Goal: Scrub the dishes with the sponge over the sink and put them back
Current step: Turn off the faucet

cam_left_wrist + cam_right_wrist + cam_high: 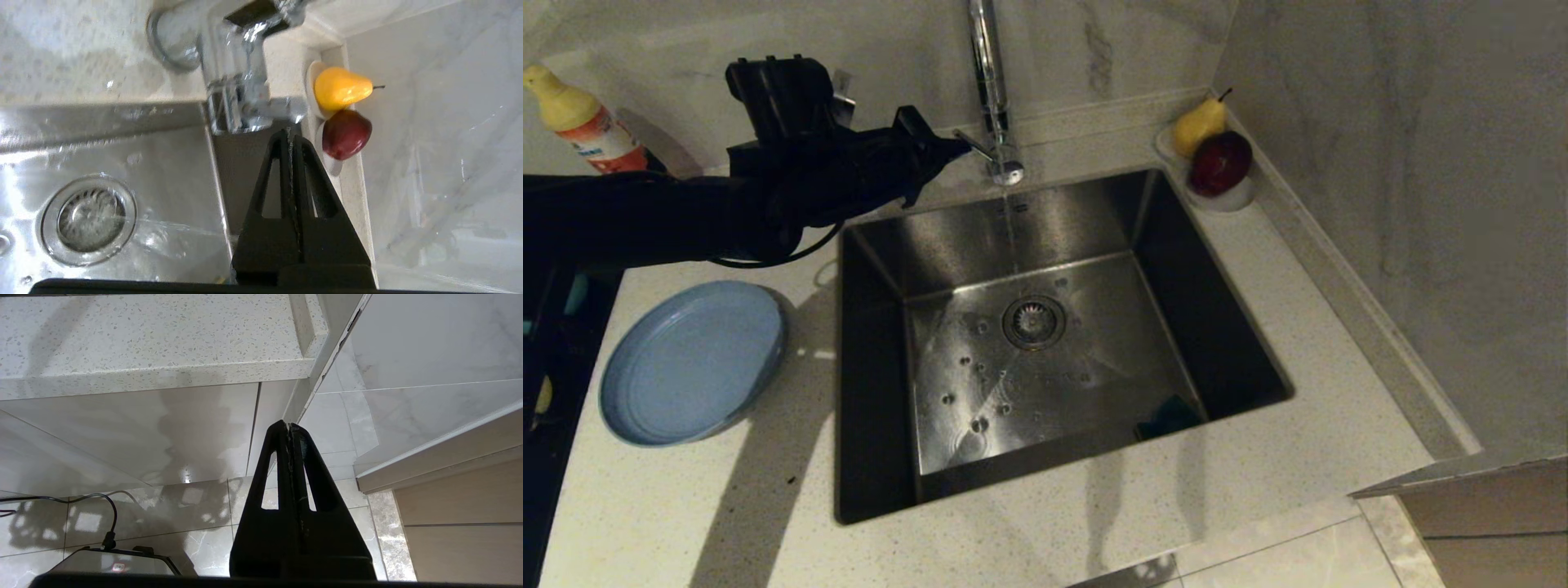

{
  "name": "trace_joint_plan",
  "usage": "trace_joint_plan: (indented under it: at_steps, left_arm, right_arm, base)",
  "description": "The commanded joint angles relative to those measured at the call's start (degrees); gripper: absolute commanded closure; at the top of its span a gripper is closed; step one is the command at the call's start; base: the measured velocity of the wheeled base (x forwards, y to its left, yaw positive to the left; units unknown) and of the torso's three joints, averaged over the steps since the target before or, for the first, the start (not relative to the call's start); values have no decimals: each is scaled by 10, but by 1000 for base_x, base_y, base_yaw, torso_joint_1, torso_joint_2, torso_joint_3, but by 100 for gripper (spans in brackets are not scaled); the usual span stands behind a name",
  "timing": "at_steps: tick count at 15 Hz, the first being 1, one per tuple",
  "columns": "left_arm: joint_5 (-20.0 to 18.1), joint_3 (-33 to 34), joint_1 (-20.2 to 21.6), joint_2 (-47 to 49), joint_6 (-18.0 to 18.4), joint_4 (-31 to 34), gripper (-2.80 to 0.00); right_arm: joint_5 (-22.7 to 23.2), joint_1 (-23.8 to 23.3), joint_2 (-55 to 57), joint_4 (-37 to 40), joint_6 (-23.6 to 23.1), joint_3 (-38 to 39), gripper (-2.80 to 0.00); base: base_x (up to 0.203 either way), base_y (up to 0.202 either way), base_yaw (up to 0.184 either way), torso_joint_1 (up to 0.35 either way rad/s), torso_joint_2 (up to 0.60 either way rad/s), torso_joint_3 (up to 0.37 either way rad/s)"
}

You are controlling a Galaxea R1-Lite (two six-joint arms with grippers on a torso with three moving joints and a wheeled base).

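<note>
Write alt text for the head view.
The left pincer, shut and empty, sits at the tap, whose water runs into the steel sink. A light-blue plate lies on the counter left of the sink; the sponge sits in the sink's near right corner.

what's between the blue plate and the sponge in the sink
In the head view, bare speckled counter, then the sink's near-left wall and wet steel floor lie between the plate and the sponge. No dish lies between them.

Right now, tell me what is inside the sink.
Inside the sink: the drain strainer, running tap water, and a dark sponge in the near right corner. Its underside is hidden.
</note>
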Motion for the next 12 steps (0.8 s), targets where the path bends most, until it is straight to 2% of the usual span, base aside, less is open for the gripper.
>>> trace_joint_plan:
  at_steps: [1,5,12]
  left_arm:
    - [0,-28,0,25,-5,-3,0]
    - [2,-28,0,48,-26,-66,0]
    - [2,-28,3,34,-27,-83,0]
  right_arm:
    - [0,0,0,0,-1,0,0]
    - [0,0,0,0,-1,0,0]
    - [0,0,0,0,-1,0,0]
  base:
    - [0,0,0,0,0,0]
    - [0,0,0,0,0,0]
    - [0,0,0,0,0,0]
